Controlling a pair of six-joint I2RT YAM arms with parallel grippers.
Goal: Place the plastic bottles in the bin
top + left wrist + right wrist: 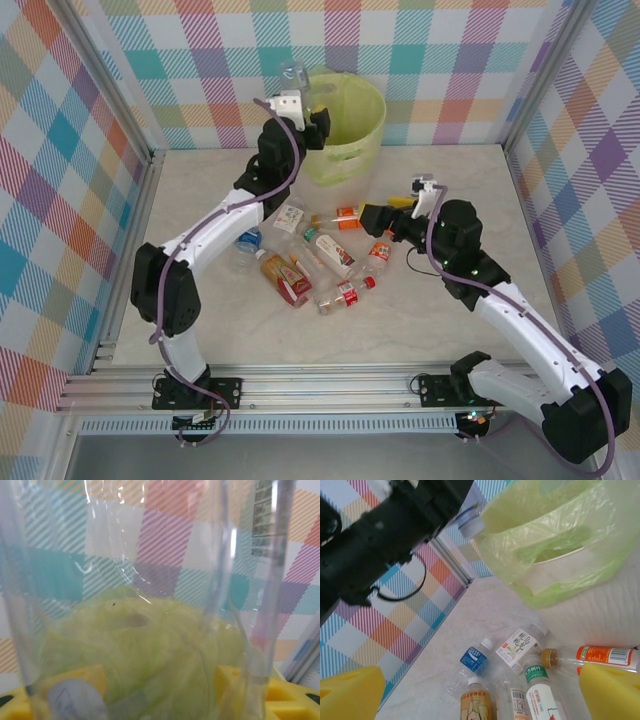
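Grips a small clear plastic bottle (293,72) in the left gripper (300,92), yellow pads (287,697) closed against its sides. Holds it raised at the left rim of the round cream-white bin (368,140), lined with a translucent yellow-green plastic bag (555,545); cannot tell whether over the opening or just outside it. From the left wrist, looks straight through the clear wall onto the green bag.

Hangs the right gripper (480,695) high over the pale marbled desk (220,330), foam fingertips (350,695) spread wide apart, clasping nothing. Faces a loose cluster of plastic bottles (320,260) lying near the desk's middle, apart from the bin: a blue-labelled bottle (474,659), a white-labelled bottle (520,647) just beside it, an orange-labelled bottle with a brown cap (600,655), a white bottle with a green band (536,680).
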